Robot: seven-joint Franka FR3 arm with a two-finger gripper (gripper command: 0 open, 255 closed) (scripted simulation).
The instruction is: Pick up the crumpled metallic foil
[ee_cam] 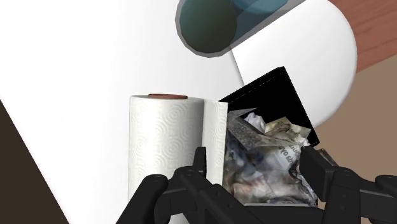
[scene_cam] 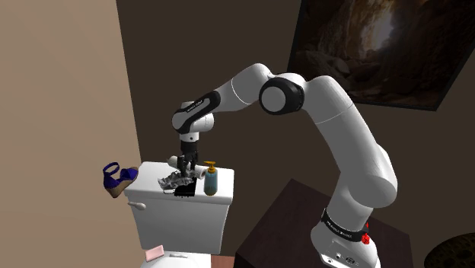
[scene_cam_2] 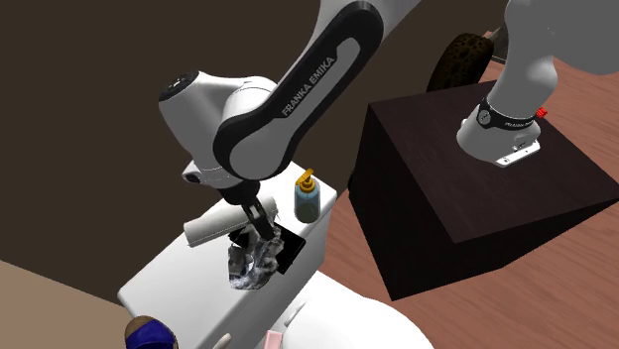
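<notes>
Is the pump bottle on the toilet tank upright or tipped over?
Upright: the pump bottle stands on the tank lid, pump head on top.

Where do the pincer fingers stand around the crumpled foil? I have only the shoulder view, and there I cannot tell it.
Observer: In the wrist view the pincer is open, with one finger on each side of the crumpled foil.
Operator: Is something close beside the foil?
Observer: Yes, a paper towel roll lies directly beside it. One finger reaches in between roll and foil.
Operator: Does the foil lie on the black thing I see next to it?
Observer: Partly, it seems: the foil overlaps one edge of the flat black square.
</notes>
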